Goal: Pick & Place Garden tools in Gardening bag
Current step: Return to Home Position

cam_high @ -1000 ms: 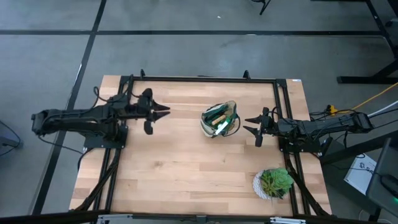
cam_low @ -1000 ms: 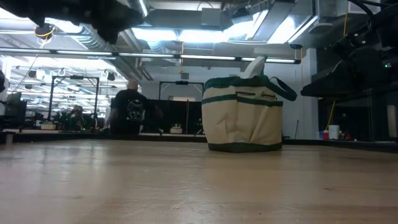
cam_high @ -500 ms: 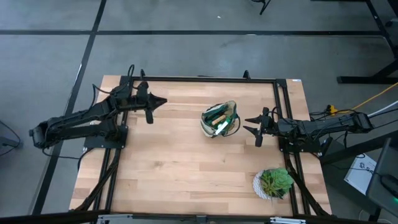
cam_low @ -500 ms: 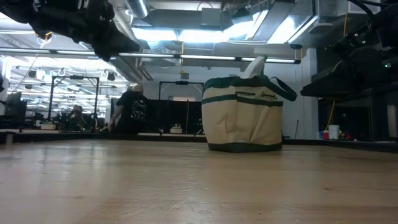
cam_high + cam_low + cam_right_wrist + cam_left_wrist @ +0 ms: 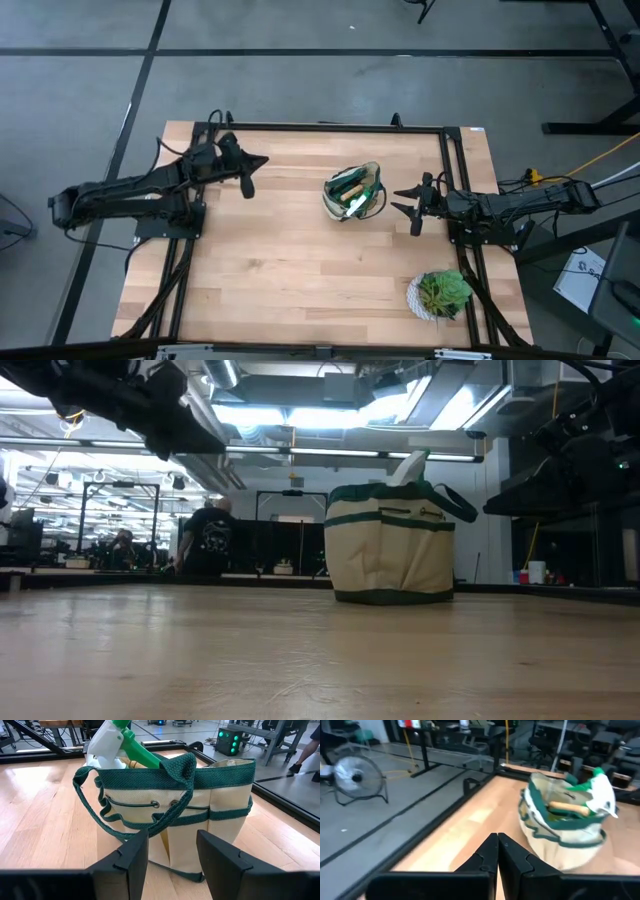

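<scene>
The gardening bag (image 5: 354, 193) stands upright just toward 1 o'clock of the table's (image 5: 280, 270) middle, mouth open. The spray bottle (image 5: 107, 740) and a wooden handle (image 5: 568, 809) poke out of it, so the packing looks finished or nearly so. The left gripper (image 5: 497, 845) hangs over the 10 o'clock part of the table, well apart from the bag. Its fingers are pressed together on nothing, which suits an arm with no load to carry. The right gripper (image 5: 172, 840) waits at the bag's 3 o'clock, fingers spread and empty, near it but not touching. The potted plant (image 5: 442, 293) sits at the 5 o'clock corner, out of the way
</scene>
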You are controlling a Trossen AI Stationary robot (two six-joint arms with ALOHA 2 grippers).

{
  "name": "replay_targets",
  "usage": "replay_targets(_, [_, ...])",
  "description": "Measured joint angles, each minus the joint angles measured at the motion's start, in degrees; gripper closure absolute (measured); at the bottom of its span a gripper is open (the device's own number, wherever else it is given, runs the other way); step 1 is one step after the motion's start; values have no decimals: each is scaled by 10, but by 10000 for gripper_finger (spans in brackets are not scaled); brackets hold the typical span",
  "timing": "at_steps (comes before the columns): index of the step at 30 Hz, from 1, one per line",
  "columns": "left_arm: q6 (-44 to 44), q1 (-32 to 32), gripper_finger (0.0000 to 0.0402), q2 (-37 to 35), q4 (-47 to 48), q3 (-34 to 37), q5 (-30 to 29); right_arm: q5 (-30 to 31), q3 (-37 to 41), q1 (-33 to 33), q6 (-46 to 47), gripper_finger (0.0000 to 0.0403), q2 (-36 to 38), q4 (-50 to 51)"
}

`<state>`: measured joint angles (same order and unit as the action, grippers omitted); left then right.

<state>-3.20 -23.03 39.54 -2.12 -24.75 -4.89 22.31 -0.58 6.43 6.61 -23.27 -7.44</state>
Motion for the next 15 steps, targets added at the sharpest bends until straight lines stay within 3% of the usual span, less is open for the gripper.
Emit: replay_targets(15, [-5, 20, 391, 9, 3, 0, 0, 0, 0, 0, 0, 231, 0, 0])
